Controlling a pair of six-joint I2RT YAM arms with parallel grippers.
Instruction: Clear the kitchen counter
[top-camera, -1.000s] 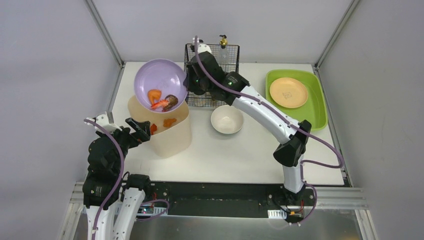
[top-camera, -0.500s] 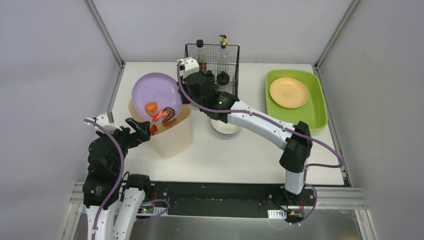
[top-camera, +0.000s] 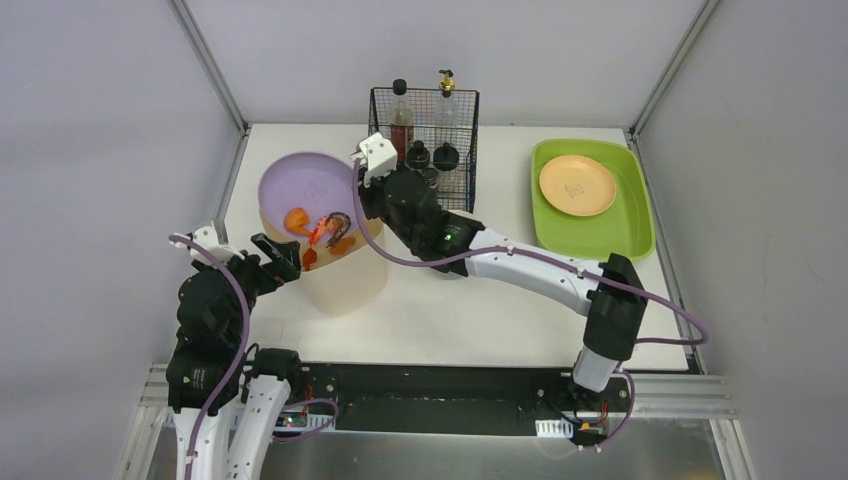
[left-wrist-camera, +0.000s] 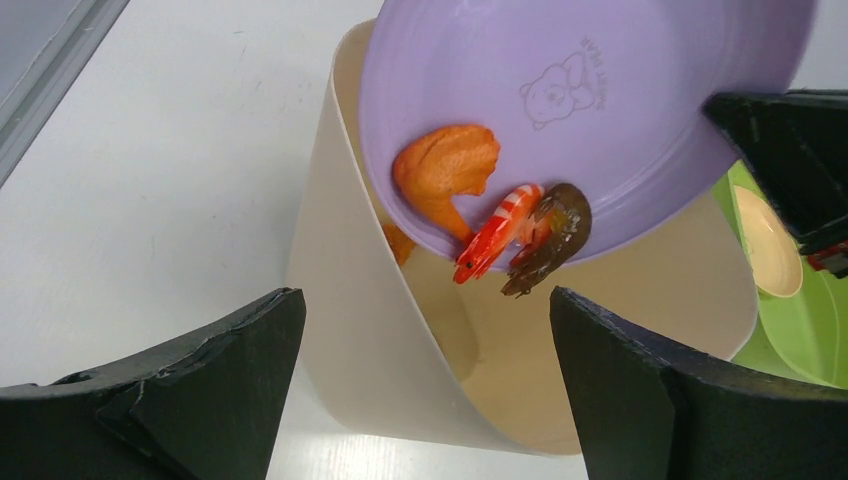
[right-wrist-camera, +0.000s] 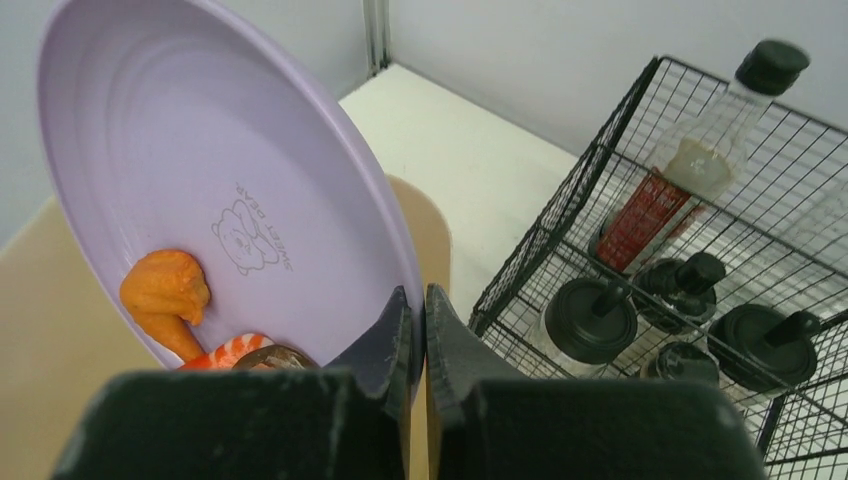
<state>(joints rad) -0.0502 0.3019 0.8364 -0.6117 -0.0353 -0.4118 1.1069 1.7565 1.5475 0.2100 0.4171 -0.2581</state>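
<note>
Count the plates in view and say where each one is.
2. A purple plate is tilted over the beige bin, its rim pinched by the right claw; a peach plate lies in the green tub. Others may be hidden under the right arm.

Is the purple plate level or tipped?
Tipped: the right gripper pinches the plate by its rim, and the food sits bunched at its low edge over the beige bin.

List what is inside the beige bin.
One orange food piece shows against the inner wall of the beige bin. The tilted purple plate covers the far part of the opening, hiding anything beneath.
</note>
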